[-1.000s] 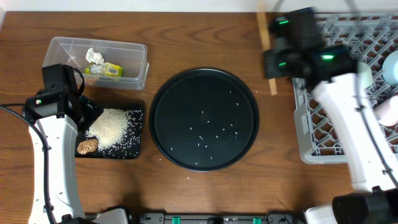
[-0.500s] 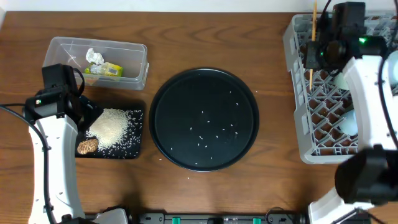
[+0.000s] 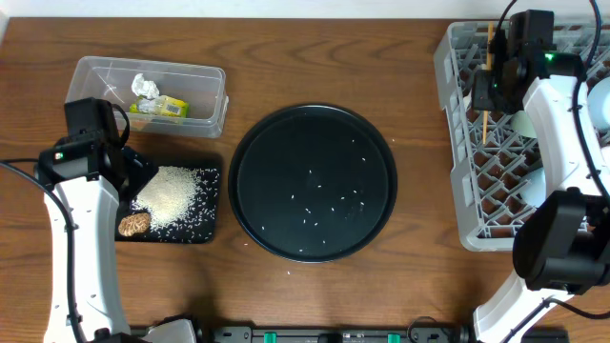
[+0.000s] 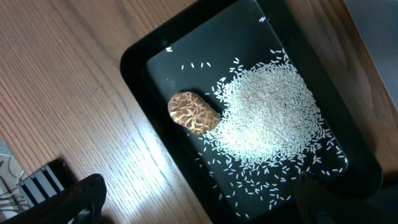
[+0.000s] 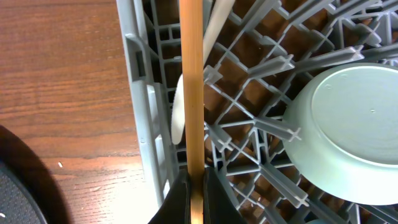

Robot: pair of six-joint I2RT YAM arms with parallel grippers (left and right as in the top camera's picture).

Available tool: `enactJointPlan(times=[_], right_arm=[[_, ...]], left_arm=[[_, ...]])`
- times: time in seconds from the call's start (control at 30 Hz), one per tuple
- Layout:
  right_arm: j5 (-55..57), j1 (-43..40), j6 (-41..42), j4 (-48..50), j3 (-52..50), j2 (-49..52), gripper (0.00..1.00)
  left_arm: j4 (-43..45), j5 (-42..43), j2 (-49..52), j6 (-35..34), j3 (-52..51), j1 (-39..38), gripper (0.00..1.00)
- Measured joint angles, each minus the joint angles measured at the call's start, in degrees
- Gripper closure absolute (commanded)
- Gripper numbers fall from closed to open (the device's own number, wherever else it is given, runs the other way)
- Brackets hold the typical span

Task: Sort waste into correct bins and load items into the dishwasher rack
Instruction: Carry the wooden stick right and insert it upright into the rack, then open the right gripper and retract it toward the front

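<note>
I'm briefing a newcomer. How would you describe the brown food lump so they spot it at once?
On the left, beside the clear tub, lies a shallow black rectangular tray. The lump lies in it against the white rice heap, the only brown, wrinkled piece.

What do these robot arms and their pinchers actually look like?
The left arm and right arm are smooth white tubes joined by chunky black joints, each with a small green light. Thin black cables trail alongside. The fingers are plain black.
</note>
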Motion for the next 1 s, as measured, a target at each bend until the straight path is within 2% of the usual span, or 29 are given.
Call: enactJointPlan(times=[0.03,0.1,0.17,0.2,0.23,0.27,0.47,0.7,0.83,1.0], right_arm=[[-0.1,-0.1,0.0,0.0,0.0,0.0,0.95],[-0.2,-0.2,-0.1,0.2,0.0,0.0,0.76],[-0.3,-0.1,-0.2,0.5,0.0,0.0,0.45],[-0.5,-0.1,-0.4,0.5,0.0,0.0,0.23],[-0.5,-0.1,-0.6,0.5,0.0,0.0,0.07],[-0.5,-0.1,-0.6,0.5,0.0,0.0,0.01],[-0.9,-0.1,0.4,-0.6,0.0,0.0,0.01],[-7.3,-0.1,2.5,-2.4,0.0,-1.5,0.01],[-11.8,-0.1,3.6,-4.1,0.0,-7.4,0.01],[-15.0,0.7,6.3,-8.2,0.1,-20.6,0.01]], left_arm=[[0.0,0.0,0.0,0.0,0.0,0.0,0.02],[0.0,0.0,0.0,0.0,0.0,0.0,0.02],[0.0,0.0,0.0,0.0,0.0,0.0,0.02],[0.0,0.0,0.0,0.0,0.0,0.0,0.02],[0.0,0.0,0.0,0.0,0.0,0.0,0.02],[0.0,0.0,0.0,0.0,0.0,0.0,0.02],[0.0,0.0,0.0,0.0,0.0,0.0,0.02],[0.0,0.0,0.0,0.0,0.0,0.0,0.02],[0.0,0.0,0.0,0.0,0.0,0.0,0.02],[0.0,0.0,0.0,0.0,0.0,0.0,0.02]])
